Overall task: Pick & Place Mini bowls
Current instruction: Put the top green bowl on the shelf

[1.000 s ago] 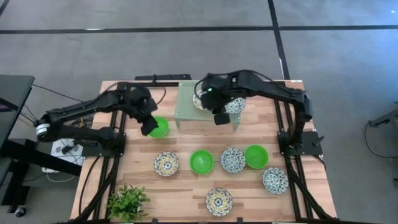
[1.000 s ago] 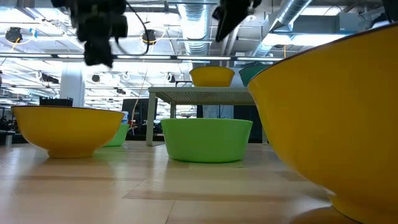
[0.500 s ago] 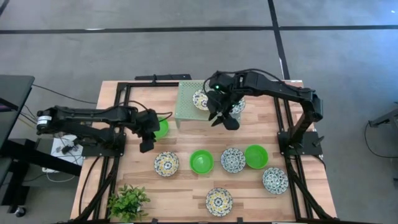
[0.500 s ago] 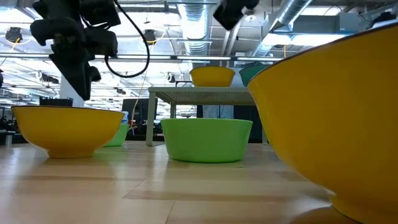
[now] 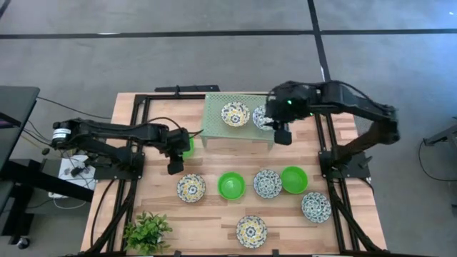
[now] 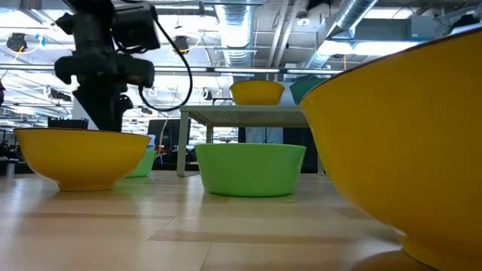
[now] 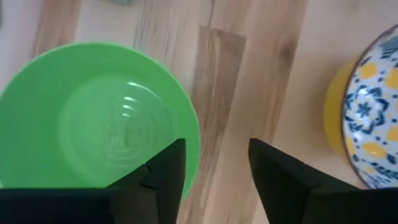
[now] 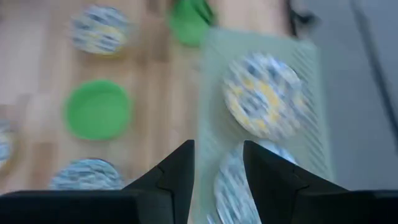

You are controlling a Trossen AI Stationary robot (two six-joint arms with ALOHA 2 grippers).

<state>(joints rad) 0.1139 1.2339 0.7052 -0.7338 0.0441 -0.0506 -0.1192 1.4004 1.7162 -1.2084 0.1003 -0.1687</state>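
Your worktop (image 5: 214,214) is pale wood planking framed by black rails, on grey floor; the low view shows ceiling ducts and strip lights behind. Count nine mini bowls: three smooth bright green, six white with floral patterns. Two floral bowls (image 5: 234,114) sit on the pale green perforated rack (image 5: 214,121) at 12 o'clock. The left gripper (image 5: 176,158) hangs at 9 o'clock, jaws released, straddling the rim of a green bowl (image 7: 93,118). The right gripper (image 5: 281,134) hovers, jaws released and empty, at the rack's 3 o'clock edge. A leafy plant (image 5: 146,232) stands at 7 o'clock.
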